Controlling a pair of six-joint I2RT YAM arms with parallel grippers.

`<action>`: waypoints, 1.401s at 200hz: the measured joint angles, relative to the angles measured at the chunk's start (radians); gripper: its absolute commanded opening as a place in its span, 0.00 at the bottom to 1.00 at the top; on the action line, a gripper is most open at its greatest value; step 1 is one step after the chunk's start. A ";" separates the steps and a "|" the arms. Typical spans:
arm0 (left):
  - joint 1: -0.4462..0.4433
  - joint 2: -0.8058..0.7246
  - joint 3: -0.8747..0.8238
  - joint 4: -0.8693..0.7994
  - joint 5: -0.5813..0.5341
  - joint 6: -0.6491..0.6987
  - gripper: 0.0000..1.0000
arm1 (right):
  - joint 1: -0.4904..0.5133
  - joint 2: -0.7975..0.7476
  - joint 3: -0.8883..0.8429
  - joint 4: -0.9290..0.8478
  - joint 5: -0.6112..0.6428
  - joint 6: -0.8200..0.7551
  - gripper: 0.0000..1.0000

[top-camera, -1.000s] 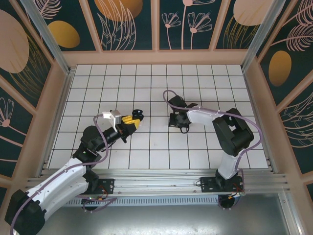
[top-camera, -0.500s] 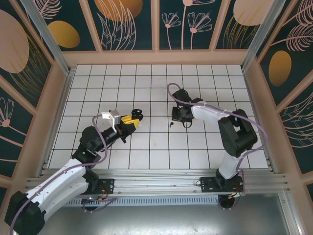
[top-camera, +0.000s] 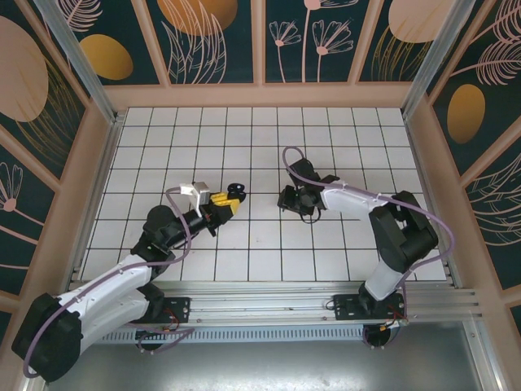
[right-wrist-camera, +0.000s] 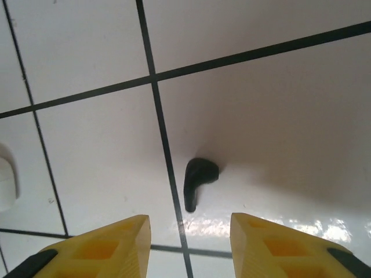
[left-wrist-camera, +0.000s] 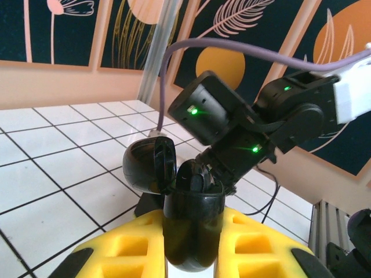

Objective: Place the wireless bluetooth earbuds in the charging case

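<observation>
The left end effector (left-wrist-camera: 194, 223) is clamped on the open charging case (left-wrist-camera: 193, 246), low centre in its wrist view, presented mouth-up for loading. The right end effector (right-wrist-camera: 188, 223) hangs spread above a black earbud (right-wrist-camera: 199, 174) lying mid-frame on the worktop (right-wrist-camera: 278, 116), seemingly lined up for a pick.

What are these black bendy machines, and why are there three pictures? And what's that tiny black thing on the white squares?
They are two robot arms bolted to a tiled table. One picture looks down from above. The other two come from small cameras on each arm's wrist, so you see its yellow fingers up close. The left gripper is shut on a black charging case, with its lid flipped open. The right gripper is open and hovers over a tiny black earbud lying on a tile. The earbud belongs inside that case.
</observation>
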 measured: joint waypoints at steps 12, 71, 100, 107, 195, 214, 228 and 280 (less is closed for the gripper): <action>0.000 0.003 -0.008 0.023 0.006 -0.008 0.00 | 0.000 0.026 0.000 0.005 0.000 0.001 0.40; 0.000 -0.002 -0.037 0.057 0.016 -0.023 0.00 | 0.006 0.103 0.048 -0.006 0.009 0.000 0.36; 0.000 -0.012 -0.040 0.060 0.016 -0.023 0.00 | 0.007 0.116 0.072 -0.033 0.010 -0.007 0.35; 0.000 -0.014 -0.040 0.060 0.016 -0.023 0.00 | 0.006 0.121 0.080 -0.044 0.011 -0.007 0.35; 0.000 -0.042 -0.041 0.061 0.012 -0.023 0.00 | 0.047 0.141 0.135 -0.108 0.020 -0.042 0.35; 0.000 -0.045 -0.041 0.058 0.012 -0.023 0.00 | 0.045 0.133 0.139 -0.135 0.025 -0.054 0.35; 0.000 -0.045 -0.041 0.057 0.012 -0.023 0.00 | 0.039 0.123 0.143 -0.149 0.026 -0.062 0.35; 0.000 -0.048 -0.041 0.048 0.012 -0.023 0.00 | -0.022 0.097 0.145 -0.159 0.025 -0.090 0.35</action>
